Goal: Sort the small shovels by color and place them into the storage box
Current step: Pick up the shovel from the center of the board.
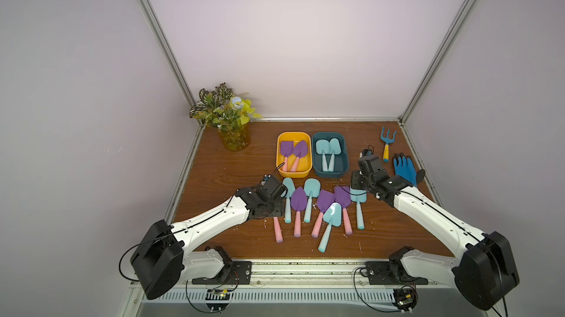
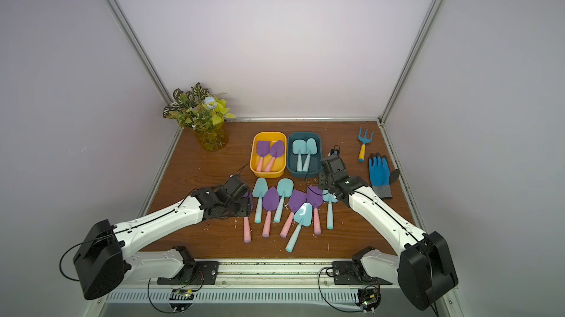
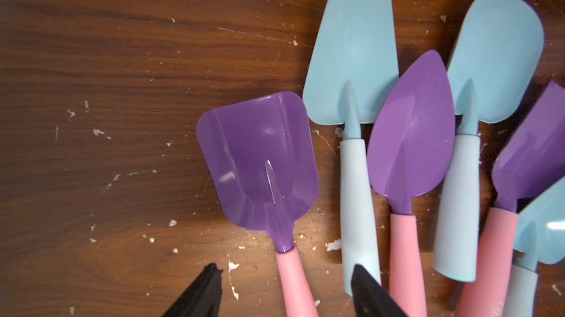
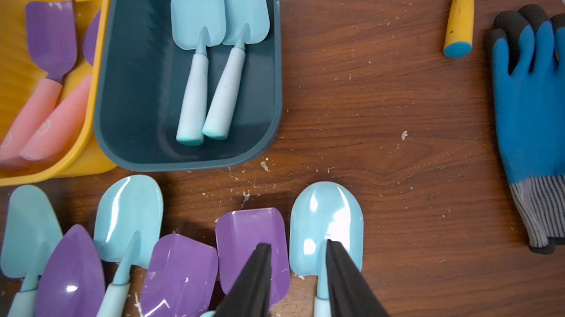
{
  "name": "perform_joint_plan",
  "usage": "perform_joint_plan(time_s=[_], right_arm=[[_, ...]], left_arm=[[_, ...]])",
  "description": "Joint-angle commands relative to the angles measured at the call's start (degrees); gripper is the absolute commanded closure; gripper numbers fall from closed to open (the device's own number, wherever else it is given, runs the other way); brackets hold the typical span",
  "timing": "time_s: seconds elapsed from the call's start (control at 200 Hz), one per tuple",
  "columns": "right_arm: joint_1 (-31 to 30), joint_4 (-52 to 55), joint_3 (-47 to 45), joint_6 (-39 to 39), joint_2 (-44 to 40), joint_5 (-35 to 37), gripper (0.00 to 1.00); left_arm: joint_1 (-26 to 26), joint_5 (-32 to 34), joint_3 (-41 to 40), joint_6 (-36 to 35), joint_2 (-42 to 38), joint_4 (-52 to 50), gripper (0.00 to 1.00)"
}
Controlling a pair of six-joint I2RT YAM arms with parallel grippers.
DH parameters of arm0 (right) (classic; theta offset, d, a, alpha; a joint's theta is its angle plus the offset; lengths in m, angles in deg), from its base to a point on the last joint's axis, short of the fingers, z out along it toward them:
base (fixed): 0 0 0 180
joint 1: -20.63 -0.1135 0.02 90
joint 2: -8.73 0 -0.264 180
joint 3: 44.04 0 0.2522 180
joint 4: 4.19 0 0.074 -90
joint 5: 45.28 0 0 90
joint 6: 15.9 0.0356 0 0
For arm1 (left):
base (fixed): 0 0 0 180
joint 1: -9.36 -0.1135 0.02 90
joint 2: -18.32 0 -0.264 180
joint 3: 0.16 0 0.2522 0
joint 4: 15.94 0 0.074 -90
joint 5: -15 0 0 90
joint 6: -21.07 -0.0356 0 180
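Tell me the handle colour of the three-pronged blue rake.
The rake handle is yellow, blue at its end; right wrist view shows it best.

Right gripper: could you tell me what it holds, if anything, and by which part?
Nothing: its part-open fingers hover above the light-blue shovel at the neck.

Plain pale lilac panel walls [image 1: 76, 86] enclose three sides, joined at the corners by silver aluminium frame posts [image 1: 160, 40]. Below lies a dark brown wood-grain tabletop [image 1: 232, 178], scuffed and speckled with white flecks, edged in front by a grey metal rail [image 1: 305, 269]. Soft, even light falls brightest on the back wall [image 1: 290, 49].
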Motion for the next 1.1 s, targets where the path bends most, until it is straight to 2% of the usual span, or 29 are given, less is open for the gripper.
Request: perform_joint_plan(time_s=[0.0, 0.655, 1.096], right_arm=[[0.8, -1.9, 0.2, -1.7, -1.5, -2.5, 0.64], [1.0, -2.2, 0.5, 0.5, -3.5, -5.1, 0.62], [1.0, -1.6, 0.9, 1.0, -3.4, -5.5, 0.61]], left_arm=[[1.4, 1.2, -0.5, 1.5, 0.5, -1.4, 0.31], [2.9, 1.2, -6.9, 4.2, -3.5, -1.1, 0.31], [7.2, 0.0, -8.1, 6.4, -1.1, 1.3, 0.32]])
